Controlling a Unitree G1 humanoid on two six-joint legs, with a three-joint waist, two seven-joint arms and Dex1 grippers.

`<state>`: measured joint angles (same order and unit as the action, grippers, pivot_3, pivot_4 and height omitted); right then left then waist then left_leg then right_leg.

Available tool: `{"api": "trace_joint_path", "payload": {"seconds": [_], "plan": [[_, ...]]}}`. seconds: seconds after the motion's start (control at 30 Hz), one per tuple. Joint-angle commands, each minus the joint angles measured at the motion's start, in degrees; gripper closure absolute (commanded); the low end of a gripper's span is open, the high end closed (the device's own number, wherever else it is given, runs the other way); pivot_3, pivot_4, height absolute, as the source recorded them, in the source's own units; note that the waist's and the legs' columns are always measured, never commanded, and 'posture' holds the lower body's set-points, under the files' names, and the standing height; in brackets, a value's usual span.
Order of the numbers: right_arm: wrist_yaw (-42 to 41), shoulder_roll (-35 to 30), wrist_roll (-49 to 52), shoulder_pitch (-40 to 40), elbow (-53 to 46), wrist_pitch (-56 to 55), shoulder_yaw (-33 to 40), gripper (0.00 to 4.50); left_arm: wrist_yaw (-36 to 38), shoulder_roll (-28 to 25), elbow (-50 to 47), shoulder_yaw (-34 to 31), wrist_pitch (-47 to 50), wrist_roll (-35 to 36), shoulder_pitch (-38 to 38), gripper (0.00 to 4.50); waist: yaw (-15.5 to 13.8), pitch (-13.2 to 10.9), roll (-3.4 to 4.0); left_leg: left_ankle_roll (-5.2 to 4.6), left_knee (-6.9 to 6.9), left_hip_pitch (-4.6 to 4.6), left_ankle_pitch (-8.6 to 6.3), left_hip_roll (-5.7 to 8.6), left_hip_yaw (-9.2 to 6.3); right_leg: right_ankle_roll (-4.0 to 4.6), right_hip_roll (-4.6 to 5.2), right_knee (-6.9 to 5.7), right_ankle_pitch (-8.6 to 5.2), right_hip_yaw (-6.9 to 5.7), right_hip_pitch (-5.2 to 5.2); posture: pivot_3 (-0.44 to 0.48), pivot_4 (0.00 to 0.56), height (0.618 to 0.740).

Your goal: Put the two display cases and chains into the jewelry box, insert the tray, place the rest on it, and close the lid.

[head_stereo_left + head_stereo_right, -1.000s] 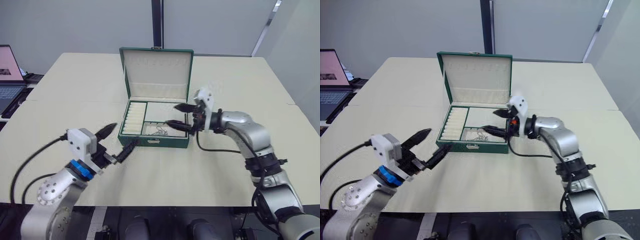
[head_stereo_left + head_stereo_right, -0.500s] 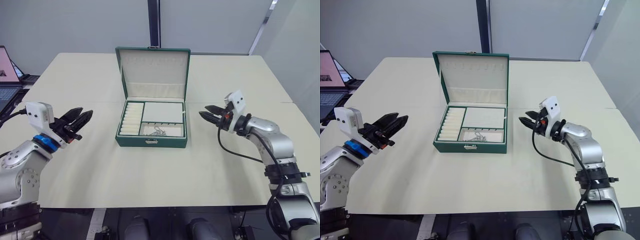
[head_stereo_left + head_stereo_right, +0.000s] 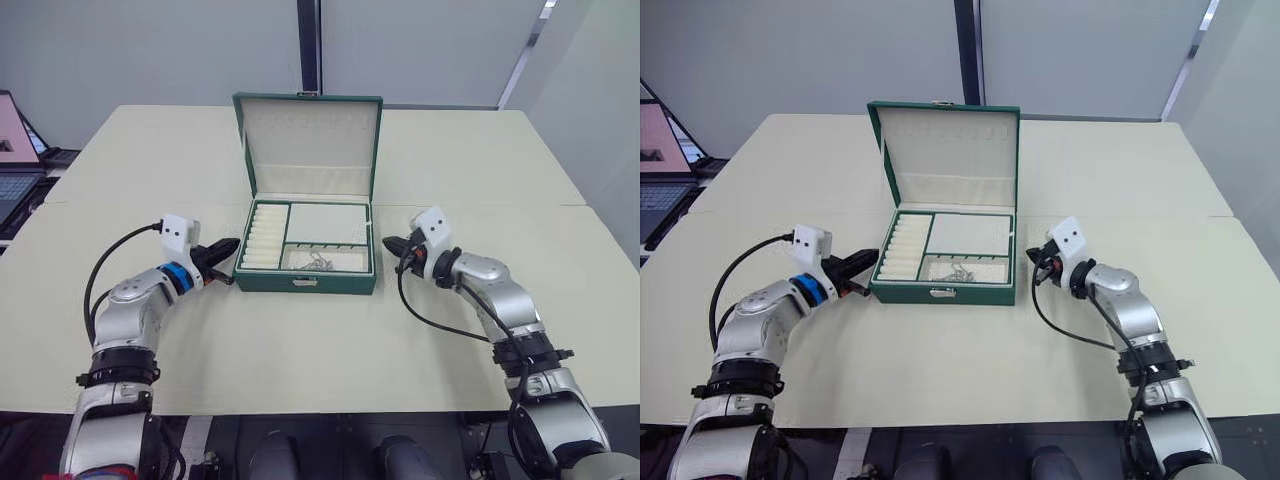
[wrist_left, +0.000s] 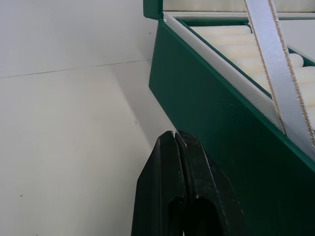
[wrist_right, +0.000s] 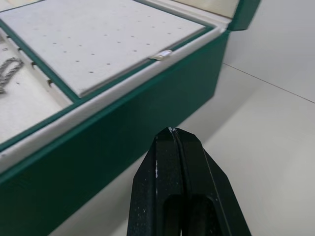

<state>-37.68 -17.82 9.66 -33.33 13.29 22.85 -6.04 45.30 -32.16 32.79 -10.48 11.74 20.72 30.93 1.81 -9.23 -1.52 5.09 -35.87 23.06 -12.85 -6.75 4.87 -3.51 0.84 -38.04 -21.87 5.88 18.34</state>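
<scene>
Both grippers returned beside jewelry box [image 3: 305, 283], closed

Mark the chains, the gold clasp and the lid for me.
chains [image 3: 318, 261], left eye view, on the silver links in the tray's front compartment.
gold clasp [image 3: 942, 293], right eye view, centre of the box's front wall.
lid [image 3: 310, 140], left eye view, on its cream lining.

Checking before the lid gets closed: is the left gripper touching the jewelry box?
Apart. The left wrist view shows bare table between the shut left gripper and the jewelry box.
</scene>
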Motion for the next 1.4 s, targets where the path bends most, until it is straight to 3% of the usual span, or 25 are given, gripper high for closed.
{"api": "trace_joint_path", "payload": {"seconds": [0.03, 0.33, 0.67, 1.1, 1.4], "plan": [[-1.8, 1.1, 0.7, -1.9, -1.0, -0.4, -1.1, 4.49, 2.5, 0.8, -0.7, 0.6, -0.8, -0.2, 1.3, 4.5, 0.0, 0.0, 0.0, 0.0, -0.02, 0.0, 0.0, 0.0, 0.0, 0.0, 0.0, 0.0, 0.0, -0.01, -0.02, 0.0, 0.15, 0.74], [-8.9, 0.4, 3.2, 0.4, -4.7, 2.4, -2.5, 4.49, 9.0, -0.2, -10.5, 1.2, 5.1, 1.7, -4.9, 4.5, 0.1, 0.0, 0.0, 0.0, 0.02, -0.01, 0.0, -0.01, 0.01, -0.01, 0.02, 0.02, 0.0, -0.03, -0.02, 0.0, 0.15, 0.74], [-17.7, -4.3, 9.2, 7.6, -16.7, 11.2, -4.1, 4.49, 12.1, -1.1, -21.4, 3.1, 11.0, 3.4, -12.6, 4.5, 0.0, 0.0, 0.0, -0.01, 0.04, -0.01, -0.01, -0.01, -0.01, -0.01, 0.02, 0.05, 0.0, -0.04, -0.07, 0.0, 0.15, 0.74], [-18.1, -6.0, 9.8, 10.0, -19.5, 13.4, -3.6, 4.49, 15.5, -3.2, -30.0, 4.2, 18.7, 7.1, -18.1, 4.5, 0.0, 0.0, -0.01, -0.02, 0.03, -0.05, -0.02, 0.0, -0.03, -0.01, 0.01, 0.06, 0.0, -0.01, -0.1, 0.0, 0.15, 0.74], [-17.9, -6.4, 10.1, 11.4, -20.6, 14.0, -4.0, 4.49, 14.7, -3.2, -28.6, 3.4, 16.5, 5.1, -17.9, 4.5, -0.1, 0.0, -0.02, -0.02, 0.04, -0.05, -0.02, 0.02, -0.05, -0.01, 0.01, 0.07, 0.0, -0.02, -0.11, 0.0, 0.15, 0.74]]}}
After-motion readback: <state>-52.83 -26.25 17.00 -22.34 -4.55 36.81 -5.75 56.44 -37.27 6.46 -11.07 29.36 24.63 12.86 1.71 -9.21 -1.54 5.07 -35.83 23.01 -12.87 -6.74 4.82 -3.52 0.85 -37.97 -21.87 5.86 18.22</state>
